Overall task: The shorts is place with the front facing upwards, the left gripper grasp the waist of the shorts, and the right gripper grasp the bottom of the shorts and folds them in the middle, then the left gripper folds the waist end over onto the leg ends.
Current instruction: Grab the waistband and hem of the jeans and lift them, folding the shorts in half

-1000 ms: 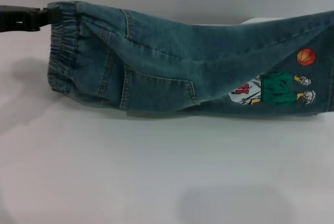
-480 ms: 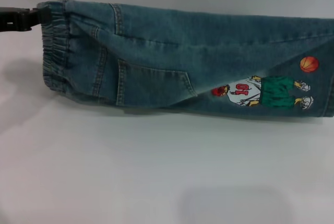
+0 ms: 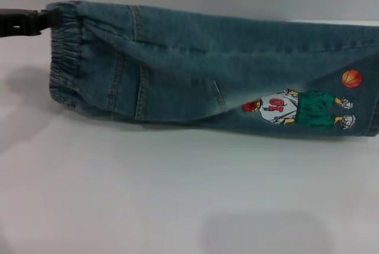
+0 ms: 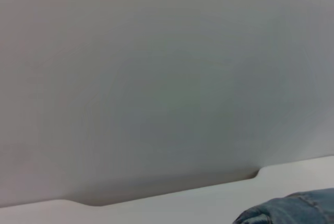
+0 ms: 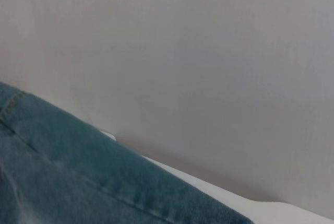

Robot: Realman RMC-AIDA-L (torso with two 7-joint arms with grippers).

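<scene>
Found the shorts (image 3: 195,76) folded lengthwise and stretched across the white table (image 3: 177,195), running from the left of the head view to its right border. Noted the waist of the shorts (image 3: 65,52) at the robot's left, puckered and gathered. Its far corner was raised slightly off the surface, while the near edge lay on the table. Saw the left gripper (image 3: 44,20) reaching in from the left border, level with that far corner and pinched closed on the waistband there.

Recorded a diagonal fold across the upper layer, falling from the waist toward the near edge, with a pocket seam (image 3: 219,97) just beside it. Observed the cartoon player print (image 3: 299,107) exposed on the lower layer toward the robot's right, and an orange basketball (image 3: 352,78) just above it. Traced the leg ends (image 3: 374,109) to the very right border, partly cut off.

Could not locate the right gripper in any view, so could not tell its grip. Confirmed only a small bunch of denim (image 4: 297,208) in the left wrist view, below the grey wall (image 4: 156,67). Confirmed a broad stitched denim panel (image 5: 62,172) close to the right wrist camera.
</scene>
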